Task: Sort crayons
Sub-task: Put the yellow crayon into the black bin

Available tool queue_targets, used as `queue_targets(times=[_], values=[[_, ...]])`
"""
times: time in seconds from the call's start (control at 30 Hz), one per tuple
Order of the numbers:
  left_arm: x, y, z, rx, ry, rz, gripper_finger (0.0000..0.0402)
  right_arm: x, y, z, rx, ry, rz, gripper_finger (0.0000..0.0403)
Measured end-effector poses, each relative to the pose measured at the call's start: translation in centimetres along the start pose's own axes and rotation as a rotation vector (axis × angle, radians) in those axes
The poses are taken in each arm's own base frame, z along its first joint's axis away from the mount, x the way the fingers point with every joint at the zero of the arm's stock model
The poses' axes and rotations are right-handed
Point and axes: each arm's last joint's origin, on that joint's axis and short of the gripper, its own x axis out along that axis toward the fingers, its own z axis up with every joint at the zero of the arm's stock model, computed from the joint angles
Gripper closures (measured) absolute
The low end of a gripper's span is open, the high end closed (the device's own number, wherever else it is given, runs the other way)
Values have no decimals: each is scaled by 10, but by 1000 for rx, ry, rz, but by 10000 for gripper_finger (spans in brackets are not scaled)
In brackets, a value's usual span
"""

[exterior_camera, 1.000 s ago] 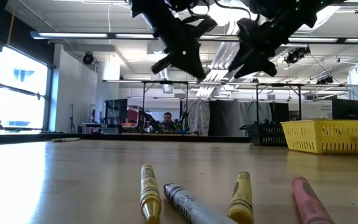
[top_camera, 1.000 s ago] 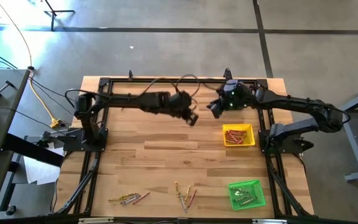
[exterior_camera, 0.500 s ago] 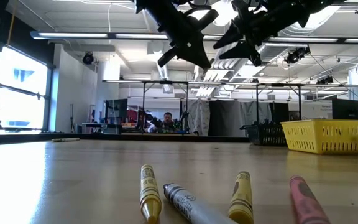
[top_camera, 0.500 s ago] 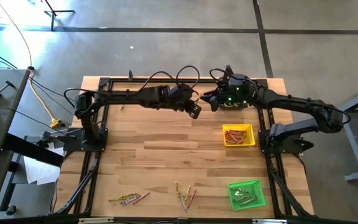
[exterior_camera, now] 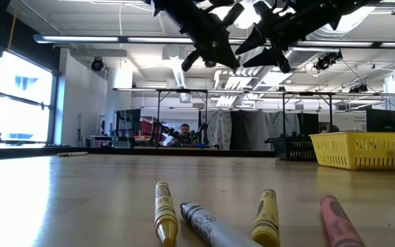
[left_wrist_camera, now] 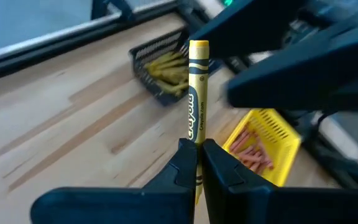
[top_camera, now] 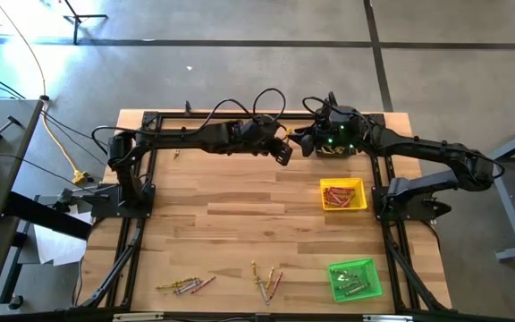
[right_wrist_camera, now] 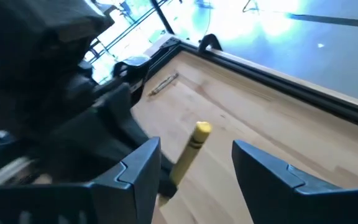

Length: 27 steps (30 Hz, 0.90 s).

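A: What is differing from a second ago?

B: The left gripper (top_camera: 283,154) has swung toward the table's far edge, meeting the right gripper (top_camera: 303,143) there. It is clenching a yellow crayon (left_wrist_camera: 197,102) between its fingers (left_wrist_camera: 184,163). The right gripper's fingers (right_wrist_camera: 140,168) have been spreading and are standing released around the crayon's free end.

A: And the trays?

B: The yellow tray (top_camera: 342,194) is holding red crayons (top_camera: 335,194), the green tray (top_camera: 355,278) greyish ones, the black tray (left_wrist_camera: 162,67) yellow ones. Loose crayons (top_camera: 267,279) are lying along the near edge.

text: Crayola wordmark | on: yellow crayon (left_wrist_camera: 196,112) wrapper | other labels: unreadable
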Motion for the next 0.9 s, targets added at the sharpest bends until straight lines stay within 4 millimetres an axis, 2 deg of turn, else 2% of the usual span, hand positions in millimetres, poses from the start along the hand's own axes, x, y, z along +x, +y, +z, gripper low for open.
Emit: queue_targets(times=[0.3, 0.47, 0.73, 0.9], values=[[-1, -8, 3, -7, -53, -57, 401, 0, 0, 0, 17, -3, -4, 218], [-2, -9, 5, -17, -63, -64, 401, 0, 0, 1, 50, -8, -1, 235], [-2, -9, 5, -15, -64, -65, 401, 0, 0, 1, 57, -12, 1, 303], [-2, -9, 5, 7, -71, -64, 381, 0, 1, 1, 58, -13, 7, 358]])
